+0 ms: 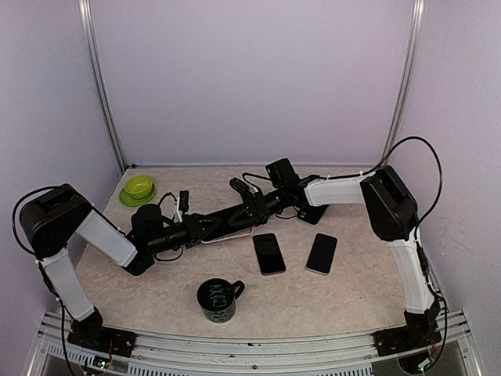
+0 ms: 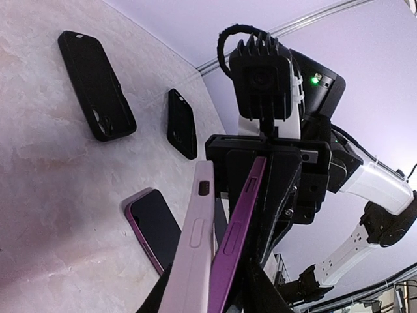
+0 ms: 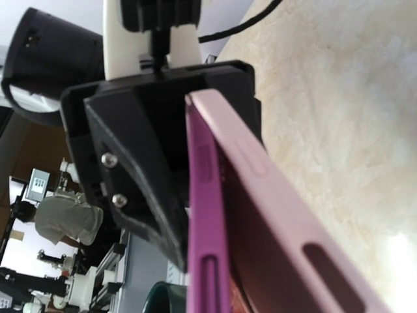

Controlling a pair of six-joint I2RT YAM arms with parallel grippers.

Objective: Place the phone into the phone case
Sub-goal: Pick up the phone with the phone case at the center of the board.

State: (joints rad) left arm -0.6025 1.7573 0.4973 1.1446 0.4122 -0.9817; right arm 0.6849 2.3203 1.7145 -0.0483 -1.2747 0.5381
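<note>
A purple phone (image 2: 241,222) and a pale pink phone case (image 2: 195,248) hang edge-on above the table between my two arms. They touch at the end nearer my left gripper (image 2: 208,290) and spread apart toward my right gripper (image 2: 260,163). My left gripper's jaws sit on either side of the pair, closing on them. The right gripper is shut on the phone's far end; the case's end beside it is free. In the right wrist view the phone (image 3: 205,215) and the case (image 3: 287,215) run up to the left gripper (image 3: 195,111). In the top view the arms meet over the case (image 1: 227,233).
Another purple phone (image 2: 153,225) lies screen-up below the held pair. Two black phone-shaped items (image 1: 268,253) (image 1: 322,252) lie to the right. A dark mug (image 1: 218,299) stands near the front edge. A green bowl (image 1: 138,188) sits at the back left.
</note>
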